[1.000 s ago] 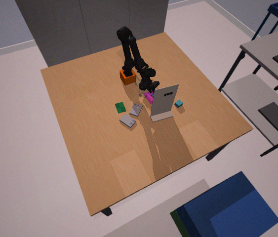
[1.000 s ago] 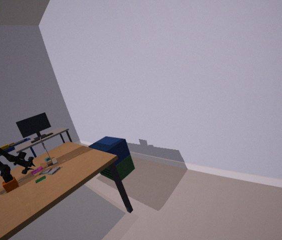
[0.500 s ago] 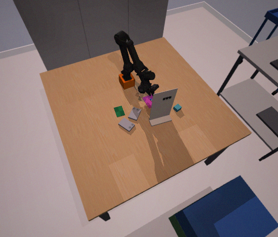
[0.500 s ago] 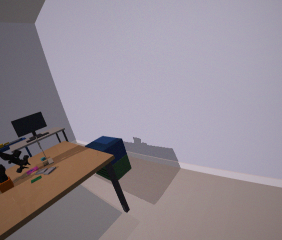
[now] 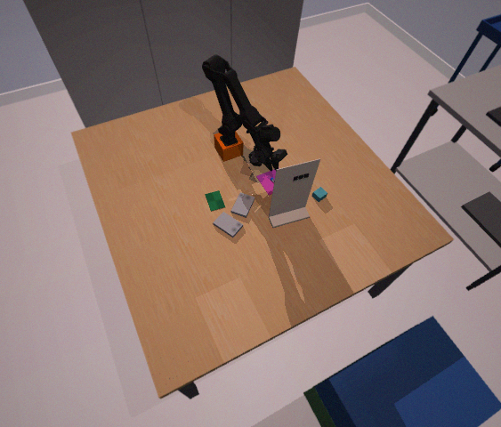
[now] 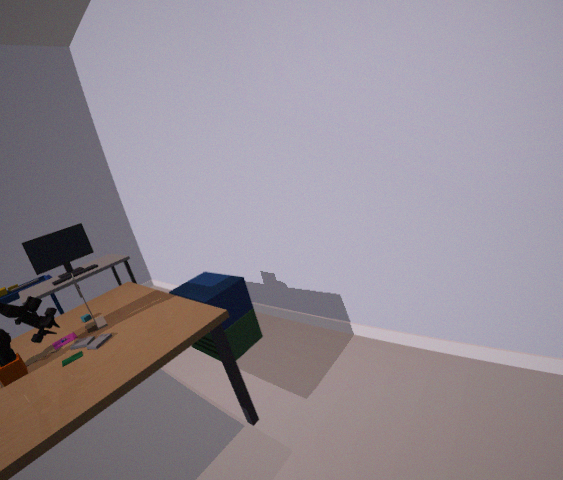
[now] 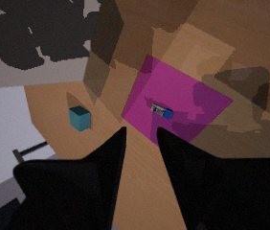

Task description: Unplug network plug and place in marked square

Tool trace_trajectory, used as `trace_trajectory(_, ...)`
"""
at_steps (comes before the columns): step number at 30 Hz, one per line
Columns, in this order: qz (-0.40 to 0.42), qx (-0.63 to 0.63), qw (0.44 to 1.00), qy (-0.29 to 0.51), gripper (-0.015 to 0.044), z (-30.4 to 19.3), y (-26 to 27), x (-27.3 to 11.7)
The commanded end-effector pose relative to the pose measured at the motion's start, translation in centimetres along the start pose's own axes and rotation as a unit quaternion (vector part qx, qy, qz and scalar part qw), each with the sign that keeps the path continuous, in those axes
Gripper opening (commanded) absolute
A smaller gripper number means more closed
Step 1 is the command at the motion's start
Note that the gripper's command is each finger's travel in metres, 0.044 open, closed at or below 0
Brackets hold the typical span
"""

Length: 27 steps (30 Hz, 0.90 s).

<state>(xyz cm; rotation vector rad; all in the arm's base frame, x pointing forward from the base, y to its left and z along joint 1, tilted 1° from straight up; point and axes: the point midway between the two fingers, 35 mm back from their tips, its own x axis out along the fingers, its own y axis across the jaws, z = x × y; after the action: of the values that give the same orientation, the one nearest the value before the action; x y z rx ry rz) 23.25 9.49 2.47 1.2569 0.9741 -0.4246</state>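
The plug (image 7: 162, 110), grey with a blue end, lies on the magenta marked square (image 7: 173, 86) (image 5: 266, 186) (image 6: 57, 344), inside its edges. My gripper (image 7: 142, 130) (image 5: 272, 164) (image 6: 56, 329) hangs above the table near the square. Its fingers stand partly open with nothing between them. The upright grey panel (image 5: 289, 193) stands beside the square; its dark sockets (image 5: 301, 176) show near the top. In the top view the panel hides part of the square. The plug's tab is too small to make out.
A teal cube (image 5: 319, 194) (image 7: 79, 119) (image 6: 86, 317) lies beyond the panel. Two light grey blocks (image 5: 243, 205) (image 5: 228, 224) and a green square (image 5: 214, 200) (image 6: 72, 358) lie on the other side. The arm's orange base (image 5: 228, 148) stands behind.
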Motion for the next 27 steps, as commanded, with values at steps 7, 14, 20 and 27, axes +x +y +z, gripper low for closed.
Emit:
trace_trajectory(7, 0.005, 0.000, 1.000, 0.001, 0.0156, 0.0, 1.0, -1.1)
trace_trajectory(14, 0.005, 0.000, 1.000, 0.001, 0.0156, 0.0, 1.3, -1.8)
trace_trajectory(20, 0.005, 0.000, 1.000, 0.001, 0.0156, 0.0, 1.6, -2.5)
trace_trajectory(27, 0.005, 0.000, 1.000, 0.001, 0.0156, 0.0, 2.0, -3.3)
